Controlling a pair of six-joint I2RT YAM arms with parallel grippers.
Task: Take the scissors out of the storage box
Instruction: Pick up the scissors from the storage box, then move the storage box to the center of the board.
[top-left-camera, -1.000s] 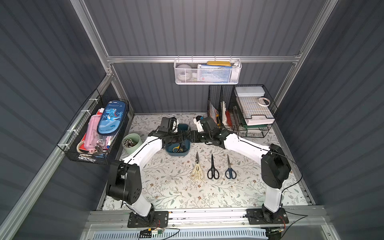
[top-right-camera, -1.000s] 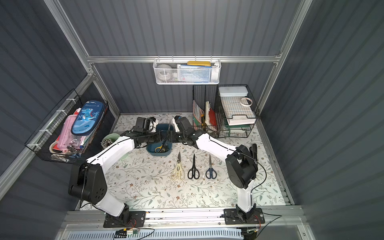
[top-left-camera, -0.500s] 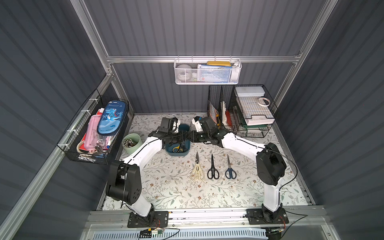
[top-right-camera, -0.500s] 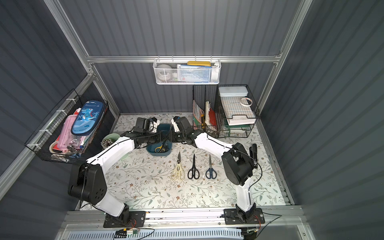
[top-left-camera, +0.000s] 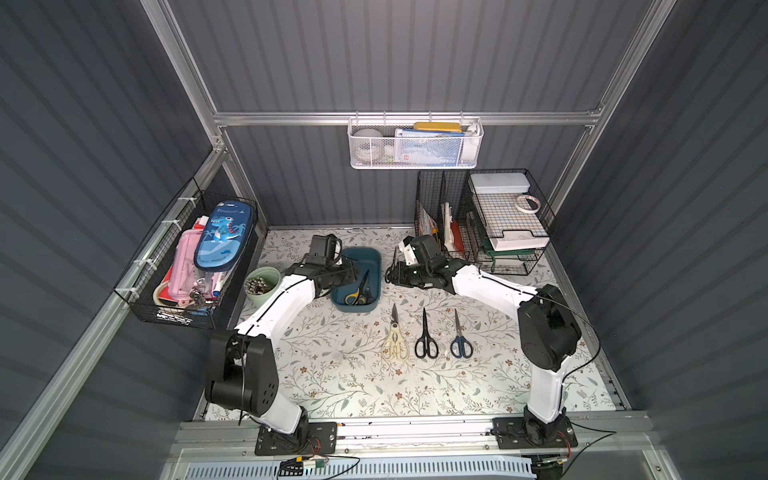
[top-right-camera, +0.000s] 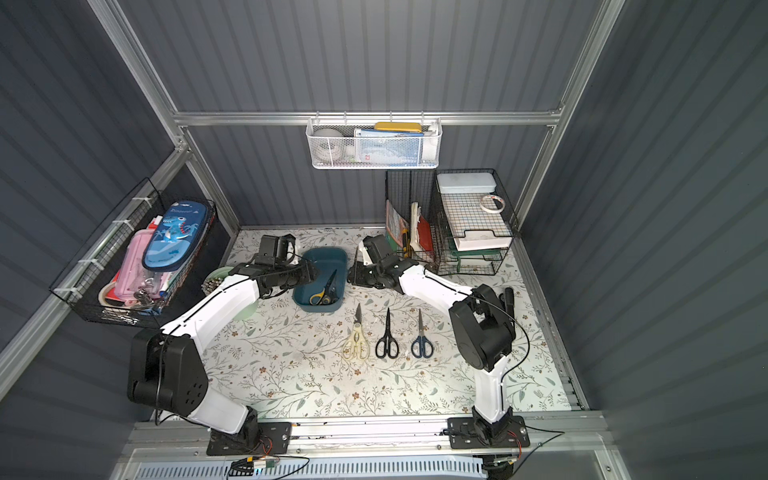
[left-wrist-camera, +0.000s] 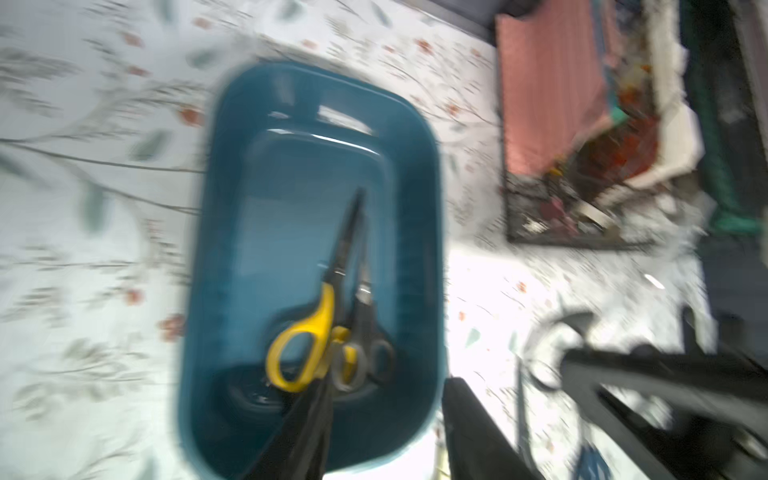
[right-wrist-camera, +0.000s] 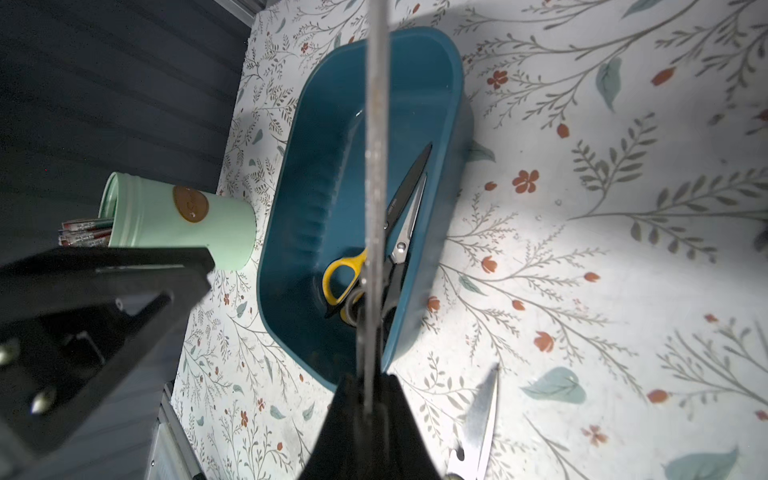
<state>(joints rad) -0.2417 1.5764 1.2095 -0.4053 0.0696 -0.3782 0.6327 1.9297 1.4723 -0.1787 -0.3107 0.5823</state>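
The teal storage box (top-left-camera: 361, 257) (top-right-camera: 328, 257) holds two scissors: a yellow-and-black pair (left-wrist-camera: 303, 345) (right-wrist-camera: 340, 278) and a black pair (left-wrist-camera: 365, 316) beside it. Cream (top-left-camera: 395, 345), black (top-left-camera: 426, 340) and dark blue (top-left-camera: 460, 343) scissors lie in a row on the mat in front. My left gripper (left-wrist-camera: 390, 382) (top-left-camera: 353, 272) is open over the box's left side, holding nothing. Just right of the box, my right gripper (right-wrist-camera: 365, 382) (top-left-camera: 390, 274) is shut on a thin metal blade (right-wrist-camera: 376, 166) seen edge-on, standing up from the jaws.
A pale green cup (top-left-camera: 262, 284) of pens stands left of the box, under my left arm. Black wire baskets sit at the back right (top-left-camera: 498, 224) and on the left wall (top-left-camera: 187, 266). A white mesh basket (top-left-camera: 415, 143) hangs on the back wall.
My right gripper has shut on the metal blade and my left gripper has opened. The right wrist has moved a little away from the box.
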